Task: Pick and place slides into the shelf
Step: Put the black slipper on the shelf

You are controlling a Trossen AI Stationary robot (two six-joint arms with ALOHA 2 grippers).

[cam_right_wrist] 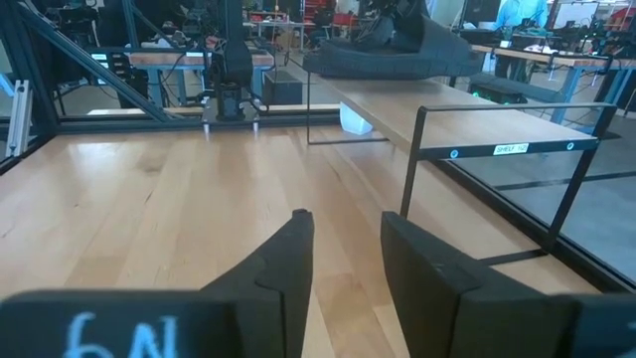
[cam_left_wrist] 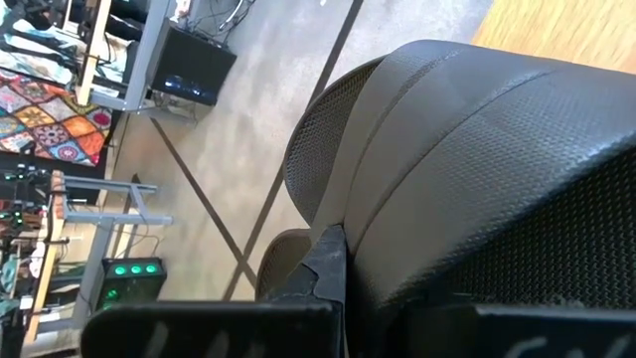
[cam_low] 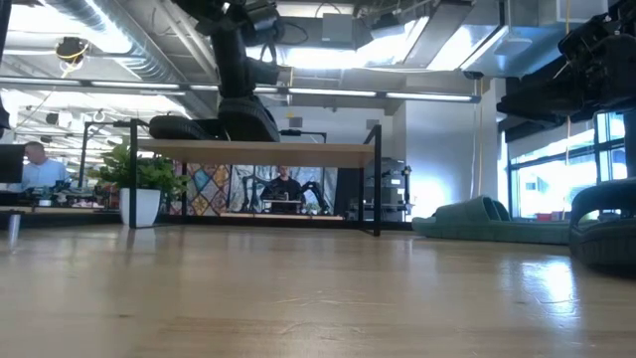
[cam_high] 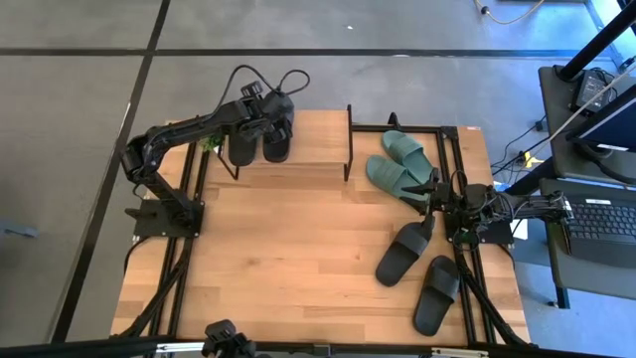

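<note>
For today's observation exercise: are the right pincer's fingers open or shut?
Open. In the right wrist view, bare tabletop shows through a clear gap between the right pincer fingers, which hold nothing.

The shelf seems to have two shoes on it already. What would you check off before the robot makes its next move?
1. Two black slides resting on the shelf top board: ok.
2. Left tool let go of that pair: not ok; it is still shut on them.
3. Bare board free beside the pair for more slides: ok.
4. Right tool open with nothing in it: ok.
5. All slides shelved: not ok; two teal slides and two more black slides lie on the table near the right tool.
</note>
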